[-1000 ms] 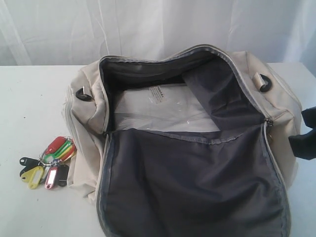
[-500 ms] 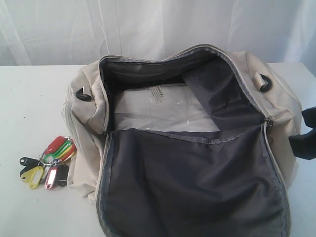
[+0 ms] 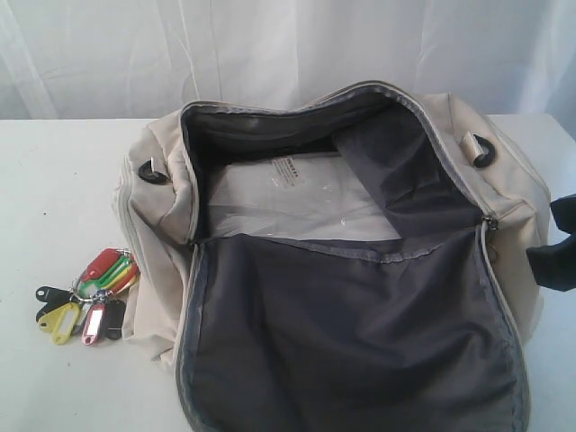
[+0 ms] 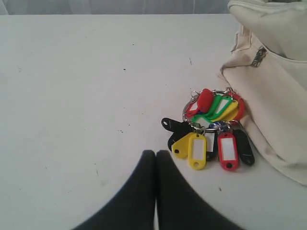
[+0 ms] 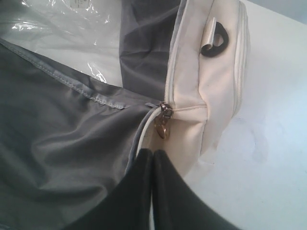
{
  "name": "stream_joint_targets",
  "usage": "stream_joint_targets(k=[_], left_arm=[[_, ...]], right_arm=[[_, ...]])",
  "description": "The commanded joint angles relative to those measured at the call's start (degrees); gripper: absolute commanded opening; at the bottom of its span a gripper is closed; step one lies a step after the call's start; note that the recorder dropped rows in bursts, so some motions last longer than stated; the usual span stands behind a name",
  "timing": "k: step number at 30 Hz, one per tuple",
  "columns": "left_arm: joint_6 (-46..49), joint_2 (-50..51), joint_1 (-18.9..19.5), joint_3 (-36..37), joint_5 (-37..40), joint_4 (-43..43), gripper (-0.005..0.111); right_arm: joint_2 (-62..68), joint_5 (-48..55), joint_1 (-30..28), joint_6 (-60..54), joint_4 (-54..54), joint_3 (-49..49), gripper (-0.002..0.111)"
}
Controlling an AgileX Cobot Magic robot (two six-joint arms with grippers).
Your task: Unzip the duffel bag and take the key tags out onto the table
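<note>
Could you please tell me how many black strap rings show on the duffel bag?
2: one strap ring on the end beside the key tags; the other on the opposite end. More may be hidden by fabric.

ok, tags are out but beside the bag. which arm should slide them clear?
Left. The left gripper, shut, is over the table just short of the tags, nothing between. The right gripper, also shut, sits by the zipper pull at the far end of the bag.
</note>
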Motion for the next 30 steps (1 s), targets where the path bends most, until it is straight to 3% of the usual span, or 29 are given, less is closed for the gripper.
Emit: stream_joint_targets(k=[1, 17, 26, 30], left_arm=[[-0.2, -0.2, -0.3, 0.2, 0.2, -2.0, 0.0], [-0.2, -0.2, 3.9, 0.2, 0.2, -1.6, 0.0], [-0.2, -0.2, 3.9, 0.2, -0.1, -1.6, 0.0], [-0.2, -0.2, 3.2, 0.2, 3.8, -1.6, 0.0]], right_arm=[[-0.4, -0.2, 0.2, 0.3, -0.3, 0.2, 0.0], [-0.4, -0.2, 0.2, 0.3, -0.3, 0.2, 0.0], [-0.4, -0.2, 0.2, 0.3, -0.3, 0.2, 0.0], [-0.4, -0.2, 0.2, 0.3, -0.3, 0.2, 0.0]])
